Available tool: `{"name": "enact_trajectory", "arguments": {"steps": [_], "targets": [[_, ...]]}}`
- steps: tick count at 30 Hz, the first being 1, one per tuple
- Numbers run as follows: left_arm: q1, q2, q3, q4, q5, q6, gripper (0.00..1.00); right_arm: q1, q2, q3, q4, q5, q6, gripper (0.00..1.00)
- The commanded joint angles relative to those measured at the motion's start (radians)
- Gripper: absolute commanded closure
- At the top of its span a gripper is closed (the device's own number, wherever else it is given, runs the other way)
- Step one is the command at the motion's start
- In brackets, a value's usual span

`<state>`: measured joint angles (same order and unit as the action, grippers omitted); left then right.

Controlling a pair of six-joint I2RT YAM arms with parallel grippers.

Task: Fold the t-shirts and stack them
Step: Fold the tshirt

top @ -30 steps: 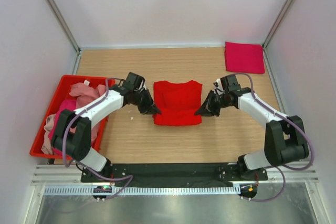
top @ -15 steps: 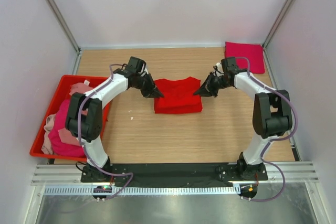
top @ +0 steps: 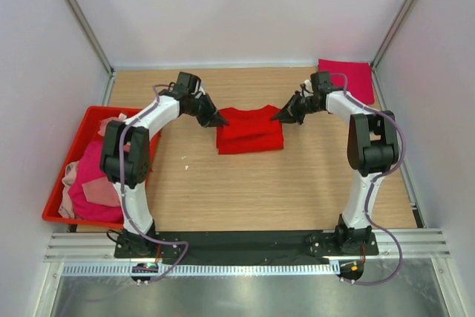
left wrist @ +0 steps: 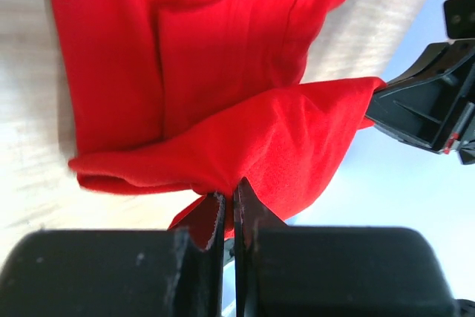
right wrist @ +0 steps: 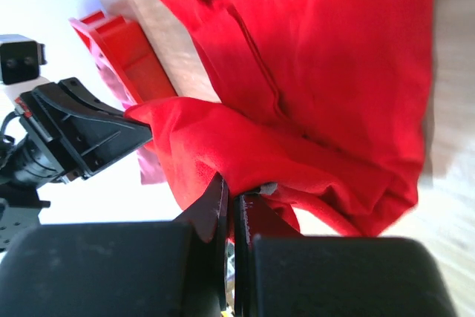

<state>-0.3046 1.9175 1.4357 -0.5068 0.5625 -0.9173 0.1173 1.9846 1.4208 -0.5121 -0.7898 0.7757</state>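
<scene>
On wooden table (top: 245, 191), centre: red t-shirt (top: 250, 135), partly folded, one edge raised. Left gripper (top: 222, 119) and right gripper (top: 275, 117) pinched shut on opposite corners of that edge. Treat as light, limp cotton, prone to sagging; take hold at corners and maintain tension between them.

In the left wrist view the red t-shirt (left wrist: 223, 50) runs off the top edge, and the right gripper (left wrist: 377, 103) is cut by the right edge. From above, the left arm (top: 122, 161) covers part of the red bin (top: 80, 135); the right arm (top: 338, 102) hides a corner of the magenta t-shirt (top: 360, 76).
</scene>
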Motion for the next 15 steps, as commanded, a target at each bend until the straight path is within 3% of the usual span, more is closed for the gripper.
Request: {"name": "enact_trajectory", "arguments": {"steps": [1, 11, 14, 15], "targets": [[0.022, 0.049, 0.072, 0.088, 0.076, -0.032, 1.0, -0.01, 0.031, 0.076, 0.072, -0.038, 0.062, 0.99], [0.041, 0.305, 0.293, 0.151, 0.102, -0.057, 0.99, -0.034, 0.226, 0.22, 0.216, -0.052, 0.148, 0.99], [0.058, 0.368, 0.344, 0.157, 0.105, -0.077, 0.94, -0.062, 0.273, 0.253, 0.285, -0.055, 0.183, 0.96], [0.062, 0.377, 0.357, 0.165, 0.103, -0.078, 0.88, -0.07, 0.283, 0.263, 0.294, -0.054, 0.197, 0.89]]}}
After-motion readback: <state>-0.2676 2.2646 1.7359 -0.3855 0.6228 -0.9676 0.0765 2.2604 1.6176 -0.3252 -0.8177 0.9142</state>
